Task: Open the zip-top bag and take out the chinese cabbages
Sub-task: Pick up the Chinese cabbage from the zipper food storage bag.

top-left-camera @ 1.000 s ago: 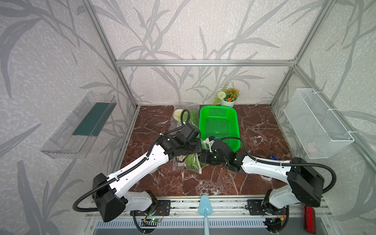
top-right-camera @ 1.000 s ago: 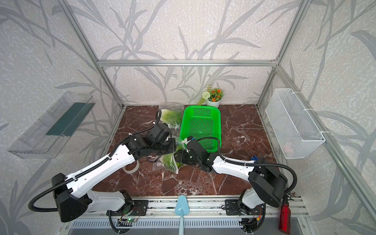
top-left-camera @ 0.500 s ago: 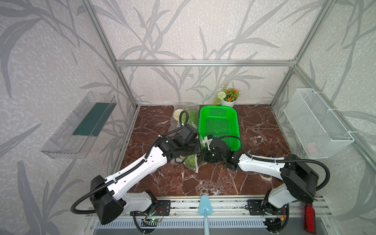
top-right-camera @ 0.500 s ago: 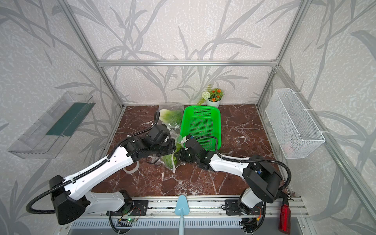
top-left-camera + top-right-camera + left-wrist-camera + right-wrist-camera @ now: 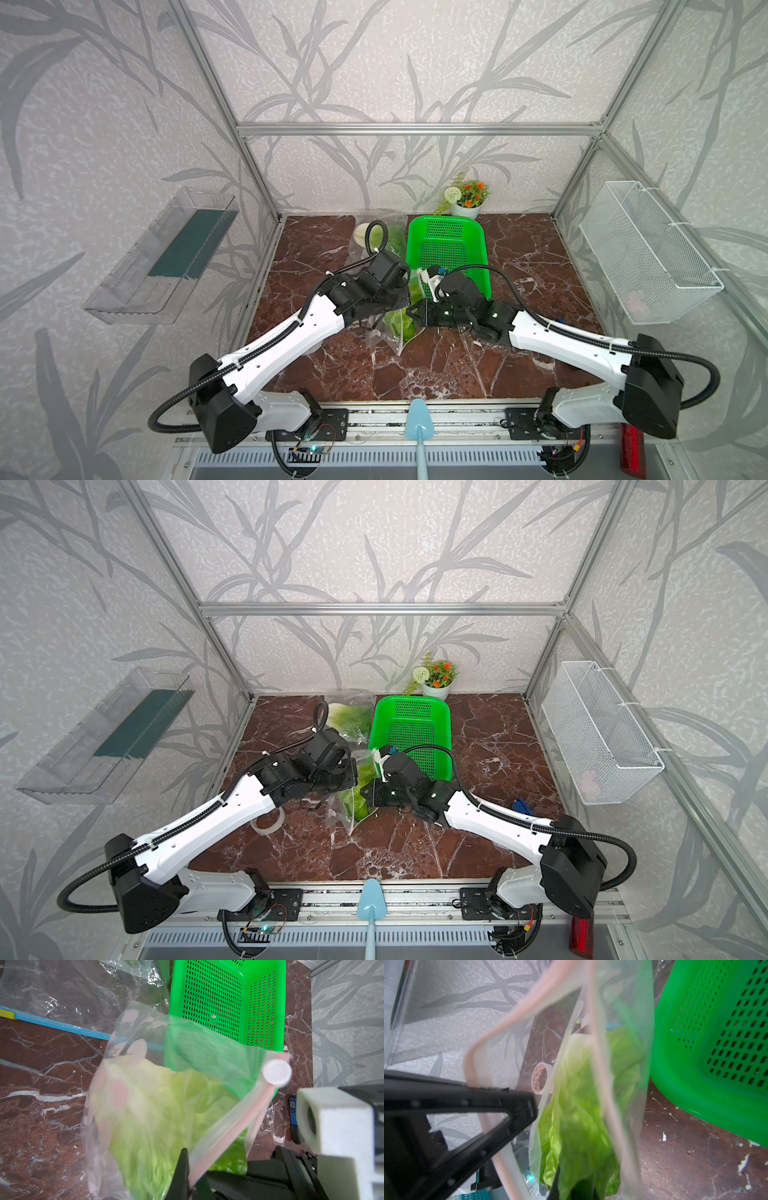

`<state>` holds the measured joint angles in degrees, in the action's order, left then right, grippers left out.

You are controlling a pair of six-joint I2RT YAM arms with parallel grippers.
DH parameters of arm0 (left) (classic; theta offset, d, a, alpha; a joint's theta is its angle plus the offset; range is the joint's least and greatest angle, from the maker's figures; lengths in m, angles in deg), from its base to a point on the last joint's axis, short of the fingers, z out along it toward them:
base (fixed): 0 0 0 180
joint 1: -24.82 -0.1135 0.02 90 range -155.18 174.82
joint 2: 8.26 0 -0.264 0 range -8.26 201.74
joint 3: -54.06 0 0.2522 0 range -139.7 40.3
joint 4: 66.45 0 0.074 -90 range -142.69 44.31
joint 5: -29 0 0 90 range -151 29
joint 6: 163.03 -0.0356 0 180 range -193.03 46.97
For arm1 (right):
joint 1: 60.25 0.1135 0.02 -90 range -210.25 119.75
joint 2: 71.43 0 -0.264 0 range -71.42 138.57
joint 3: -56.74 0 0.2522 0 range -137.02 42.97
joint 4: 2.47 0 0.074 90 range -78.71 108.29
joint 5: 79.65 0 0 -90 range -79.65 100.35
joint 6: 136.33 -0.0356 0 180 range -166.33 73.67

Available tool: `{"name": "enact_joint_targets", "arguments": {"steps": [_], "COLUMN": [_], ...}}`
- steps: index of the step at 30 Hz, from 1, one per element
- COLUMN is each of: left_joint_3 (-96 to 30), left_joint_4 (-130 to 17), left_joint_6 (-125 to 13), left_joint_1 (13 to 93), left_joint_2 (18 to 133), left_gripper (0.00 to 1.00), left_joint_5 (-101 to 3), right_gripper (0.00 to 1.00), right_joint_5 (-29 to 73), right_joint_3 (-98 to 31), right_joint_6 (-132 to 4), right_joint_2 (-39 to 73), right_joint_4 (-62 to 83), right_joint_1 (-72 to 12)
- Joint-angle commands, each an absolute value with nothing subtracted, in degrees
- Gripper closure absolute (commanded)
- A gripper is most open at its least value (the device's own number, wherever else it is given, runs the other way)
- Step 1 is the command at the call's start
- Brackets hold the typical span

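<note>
- The left gripper (image 5: 192, 1178) is pressed together on the pink zip strip (image 5: 228, 1138) of a clear zip-top bag (image 5: 207, 1053). The bag's mouth gapes open in a loop.
- The right gripper (image 5: 575, 1190) pinches a crinkly light-green leaf of the chinese cabbage (image 5: 575, 1126) inside that bag. The two grippers meet over the middle of the red-brown marble table (image 5: 519, 249).
- The bag hangs between them, just in front of the near rim of a bright green perforated plastic basket (image 5: 446, 249). The basket blocks the way toward the back wall.
- A second clear bag (image 5: 72, 991) with a blue zip strip (image 5: 62, 1026) lies left of the basket. It holds the other cabbage head (image 5: 347, 720), and the left arm's black cable crosses in front of it.
- A roll of clear tape (image 5: 268, 823) lies under the left arm, and a small blue object (image 5: 521, 806) lies beside the right arm.
- A white pot of orange and white flowers (image 5: 467, 199) stands at the table's back edge, behind the basket.
- Bare marble lies to the right of the basket and along the front edge. A light blue scoop-shaped tool (image 5: 417, 419) lies at the front rail.
</note>
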<state>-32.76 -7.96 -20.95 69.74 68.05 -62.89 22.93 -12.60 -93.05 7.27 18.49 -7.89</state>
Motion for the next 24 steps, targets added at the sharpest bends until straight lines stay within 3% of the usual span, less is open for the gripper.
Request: {"name": "enact_joint_targets", "arguments": {"steps": [1,9,17,24], "left_joint_3": [-35.89,-38.58,-37.98,-37.14], "left_joint_4": [-5.01,-3.18,-2.46,-3.29], "left_joint_6": [-21.88,-22.09,-22.75,-24.5], "left_joint_1": [69.38,69.38,69.77,71.46], "left_joint_2": [70.48,73.6,74.17,72.86], "left_gripper": [1.0,1.0,1.0,1.0], "left_joint_5": [-63.56,-64.25,-62.77,-62.18], "right_gripper": [1.0,1.0,1.0,1.0], "right_joint_5": [24.28,16.21,10.25,13.62], "right_joint_3": [-15.08,-18.89,-17.23,-14.2], "right_joint_6": [-87.63,-79.85,-79.81,-82.24], "right_joint_2": [5.38,2.44,-2.31,-3.99], "right_joint_4": [25.31,38.02,36.51,31.49], "right_joint_1": [-6.48,-2.09,-2.3,-8.24]}}
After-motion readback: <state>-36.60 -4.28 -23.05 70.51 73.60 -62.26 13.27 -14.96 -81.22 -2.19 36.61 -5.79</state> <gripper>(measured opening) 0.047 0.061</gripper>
